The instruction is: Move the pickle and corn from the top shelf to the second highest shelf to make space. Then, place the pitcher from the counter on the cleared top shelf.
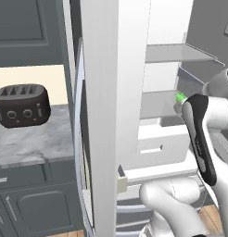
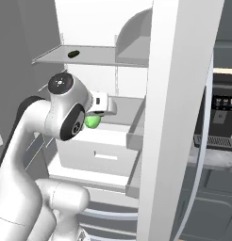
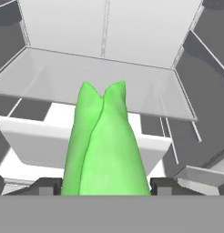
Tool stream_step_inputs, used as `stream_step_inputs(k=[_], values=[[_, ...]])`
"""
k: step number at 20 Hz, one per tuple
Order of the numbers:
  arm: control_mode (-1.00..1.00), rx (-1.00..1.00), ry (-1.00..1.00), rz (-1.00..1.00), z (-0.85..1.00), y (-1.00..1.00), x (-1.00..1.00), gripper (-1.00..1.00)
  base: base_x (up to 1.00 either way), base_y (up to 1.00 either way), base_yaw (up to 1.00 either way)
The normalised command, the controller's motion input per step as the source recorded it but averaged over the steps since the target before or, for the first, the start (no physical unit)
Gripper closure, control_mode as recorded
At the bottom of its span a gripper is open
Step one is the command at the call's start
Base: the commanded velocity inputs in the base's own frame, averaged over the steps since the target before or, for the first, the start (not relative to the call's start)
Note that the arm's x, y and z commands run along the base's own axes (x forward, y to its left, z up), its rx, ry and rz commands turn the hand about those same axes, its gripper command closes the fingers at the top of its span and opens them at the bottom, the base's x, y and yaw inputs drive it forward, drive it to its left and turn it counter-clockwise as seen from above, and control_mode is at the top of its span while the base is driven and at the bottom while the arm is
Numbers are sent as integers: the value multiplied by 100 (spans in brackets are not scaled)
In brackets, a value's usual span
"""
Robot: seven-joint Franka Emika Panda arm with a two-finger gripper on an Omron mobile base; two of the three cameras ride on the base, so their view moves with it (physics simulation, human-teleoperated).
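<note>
My gripper is shut on a bright green thing with two pointed, leaf-like tips, which looks like the husked corn. It hangs just in front of the second highest shelf, about level with its front edge. The green tip peeks out beside my dark wrist. Above it is the top shelf, which carries a small dark oval spot, the pickle. The pitcher is out of view.
A white drawer juts out below the second shelf. The fridge's open white door stands close on the counter side. A black toaster sits on the marble counter; a black coffee machine stands at the right.
</note>
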Motion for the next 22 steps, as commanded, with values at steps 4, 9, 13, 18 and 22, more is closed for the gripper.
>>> stream_step_inputs(k=[4,9,13,18,22], values=[[-100,0,1,0,-16,-6,64,100,0,0,0],[-100,0,0,0,-18,-11,62,100,0,0,0],[-100,1,0,0,-24,-18,69,100,0,0,0],[-100,1,0,0,-29,-13,73,100,0,0,0],[-100,1,0,0,-44,-9,73,100,0,0,0]])
